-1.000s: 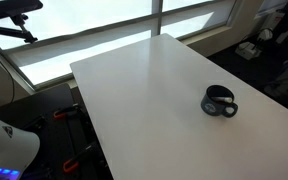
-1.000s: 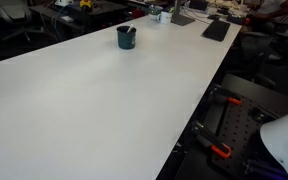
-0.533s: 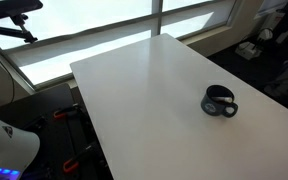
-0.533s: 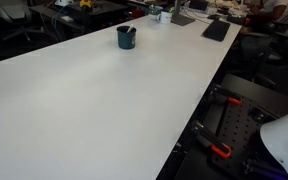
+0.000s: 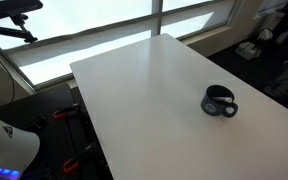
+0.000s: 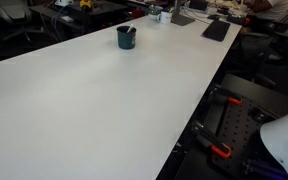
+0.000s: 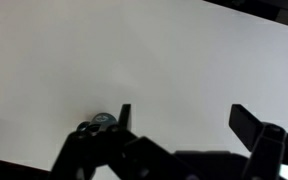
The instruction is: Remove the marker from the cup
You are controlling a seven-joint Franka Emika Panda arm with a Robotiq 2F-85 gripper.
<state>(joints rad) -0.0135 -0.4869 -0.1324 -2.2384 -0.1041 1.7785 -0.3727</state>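
The cup [image 5: 219, 102] is a small squat black mug with a loop handle, standing on the white table [image 5: 144, 90]; it also shows far down the table in the other exterior view [image 6: 126, 37]. The marker [image 6: 130, 31] is only a faint thin stick at the cup's rim. In the wrist view my gripper [image 7: 182, 112] is open and empty above bare table, its two dark fingers wide apart. A small part of the cup [image 7: 102, 118] peeks out beside the left finger. The gripper is out of view in both exterior views.
The robot's white body shows at a frame edge in both exterior views [image 5: 4, 145] [image 6: 284, 135]. Windows [image 5: 94, 25] run behind the table. A keyboard [image 6: 216, 30] and desk clutter lie at the table's far end. Red clamps [image 6: 219, 150] sit below the table edge.
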